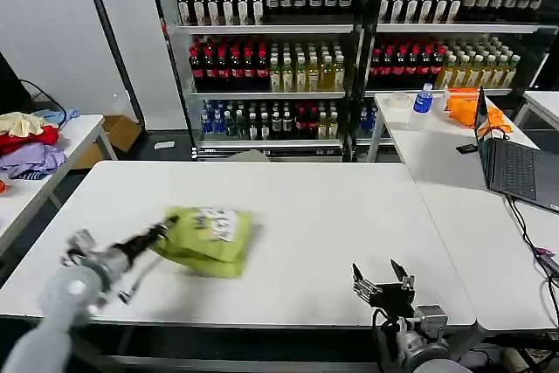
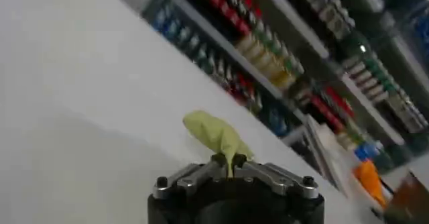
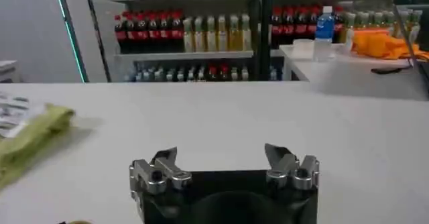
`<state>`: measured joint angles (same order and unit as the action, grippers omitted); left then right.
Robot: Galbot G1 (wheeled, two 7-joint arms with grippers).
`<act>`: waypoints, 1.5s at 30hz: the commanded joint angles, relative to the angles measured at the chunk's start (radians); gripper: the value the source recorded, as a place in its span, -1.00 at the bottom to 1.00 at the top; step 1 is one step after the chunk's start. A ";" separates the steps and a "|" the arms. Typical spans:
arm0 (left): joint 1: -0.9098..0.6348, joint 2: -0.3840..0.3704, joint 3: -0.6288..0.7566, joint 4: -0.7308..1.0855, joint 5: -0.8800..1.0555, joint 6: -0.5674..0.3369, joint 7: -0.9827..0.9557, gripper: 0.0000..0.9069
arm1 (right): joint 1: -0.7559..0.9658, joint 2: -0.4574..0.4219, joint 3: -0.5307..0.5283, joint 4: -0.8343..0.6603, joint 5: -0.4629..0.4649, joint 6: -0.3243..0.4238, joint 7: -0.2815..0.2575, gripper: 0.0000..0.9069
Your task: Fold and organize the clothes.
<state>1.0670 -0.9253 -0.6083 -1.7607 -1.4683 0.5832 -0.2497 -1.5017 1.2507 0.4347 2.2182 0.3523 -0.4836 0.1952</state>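
The lime yellow-green T-shirt (image 1: pixel 208 239) lies folded into a thick bundle on the white table (image 1: pixel 297 207), left of centre, its whitish printed patch facing up. My left gripper (image 1: pixel 160 232) is at the bundle's left edge, shut on a pinch of the green fabric (image 2: pixel 216 135), which rises between its jaws in the left wrist view. My right gripper (image 1: pixel 384 279) waits open near the table's front right edge, nothing between its fingers. In the right wrist view the T-shirt (image 3: pixel 27 141) lies well off to the side of the right gripper (image 3: pixel 221 159).
A pile of red, purple and cream garments (image 1: pixel 28 141) sits on a side table at the left. A laptop (image 1: pixel 515 163), an orange cloth (image 1: pixel 467 107) and a blue-capped bottle (image 1: pixel 423 98) are on tables to the right. Drink shelves (image 1: pixel 271 50) stand behind.
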 commanded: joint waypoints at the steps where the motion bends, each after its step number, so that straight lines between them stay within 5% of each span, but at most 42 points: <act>1: -0.103 0.361 -0.177 -0.025 0.149 -0.004 0.070 -0.93 | 0.006 0.000 -0.003 -0.001 0.001 0.000 0.000 1.00; 4: -0.048 0.340 -0.033 -0.121 0.407 -0.007 0.130 -0.93 | 0.001 0.004 -0.004 -0.001 -0.003 0.002 -0.001 1.00; 12: -0.026 0.114 0.503 -0.021 1.091 -0.136 0.153 -0.96 | -0.038 0.015 0.010 0.013 -0.029 0.015 -0.004 1.00; 25: -0.236 -0.110 0.756 -0.040 1.035 -0.032 0.096 -0.93 | -0.090 0.041 0.021 0.041 -0.061 0.027 -0.007 1.00; 34: -0.359 -0.239 0.847 0.107 1.049 -0.068 0.096 -0.93 | -0.112 0.046 0.022 0.060 -0.071 0.032 -0.009 1.00; 37: -0.383 -0.284 0.868 0.130 1.047 -0.073 0.097 -0.58 | -0.115 0.044 0.025 0.062 -0.071 0.032 -0.009 1.00; 38: -0.390 -0.301 0.871 0.135 1.042 -0.074 0.097 -0.07 | -0.116 0.041 0.027 0.063 -0.070 0.031 -0.008 1.00; 39: -0.395 -0.316 0.878 0.141 1.032 -0.079 0.096 0.93 | -0.116 0.040 0.028 0.064 -0.070 0.031 -0.008 1.00; 45: -0.406 -0.409 0.886 0.167 0.981 -0.164 0.050 1.00 | -0.103 0.023 0.042 0.065 -0.064 0.028 -0.005 1.00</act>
<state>0.7371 -1.1565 0.1961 -1.6646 -0.4664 0.5003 -0.1614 -1.6064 1.2818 0.4690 2.2816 0.2885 -0.4540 0.1883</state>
